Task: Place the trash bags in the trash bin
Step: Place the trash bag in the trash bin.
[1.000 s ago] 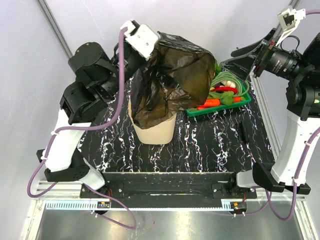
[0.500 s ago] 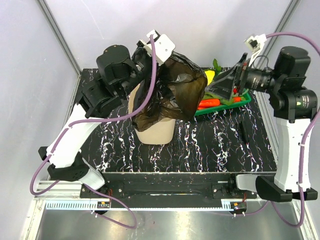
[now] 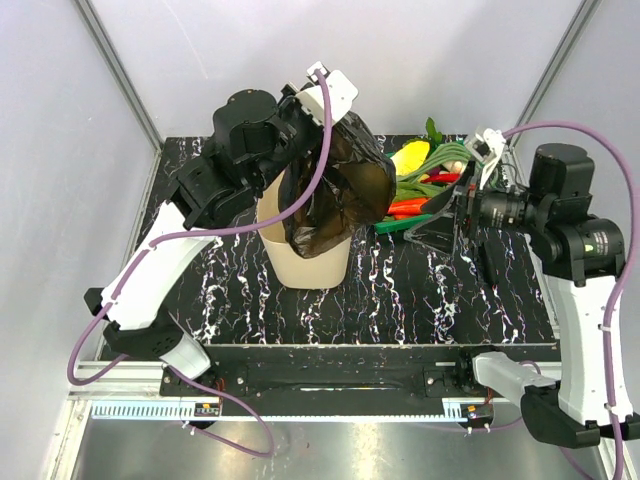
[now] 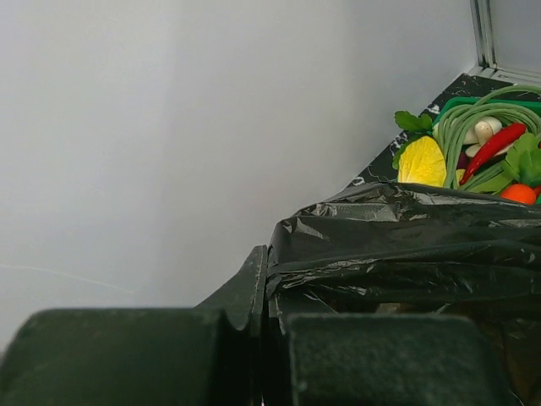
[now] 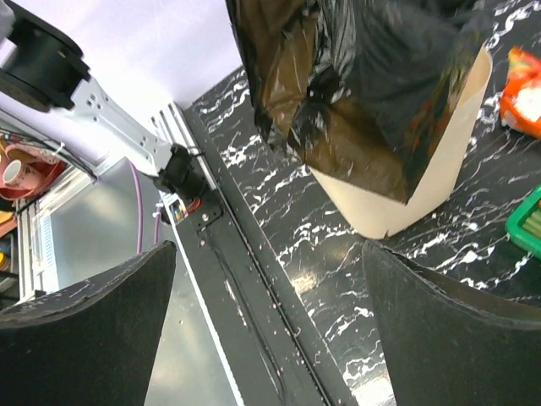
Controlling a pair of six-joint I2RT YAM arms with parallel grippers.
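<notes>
The black marbled surface (image 3: pixel 400 300) carries everything. The cream trash bin (image 3: pixel 310 265) stands upright left of centre.

Above the bin hangs the trash bag (image 3: pixel 350 185), a big floppy sheet of glossy black plastic. It is gathered at the top and spreads as it falls. Its lower folds reach the bin's mouth. In the right wrist view some of the plastic (image 5: pixel 372 93) drapes down the outside of the bin's wall (image 5: pixel 423 178) instead of inside it. So the bag is over the bin but, as I judge it, not properly in.

The green vegetable tray (image 3: pixel 395 227) sits to the right and farther back, apart from the bin.

The left arm's fingers (image 4: pixel 241 296) are clenched on the bag's top edge, which is pinched between them high above the bin. The right arm's fingers (image 5: pixel 84 338) are spread wide and grasp nothing. They point at the bin from the right, with clear space between.

To do the step in hand well, the left arm should come straight down over the middle of the mouth, so the bulk sinks below the rim before the pinch lets go. The flap hanging outside needs care. The free right fingers could nudge it inward over the rim. They should push gently, since a tall, light bin may slide or tip. Thin plastic also springs back, so releasing too high would likely leave it slumped over the edge.
</notes>
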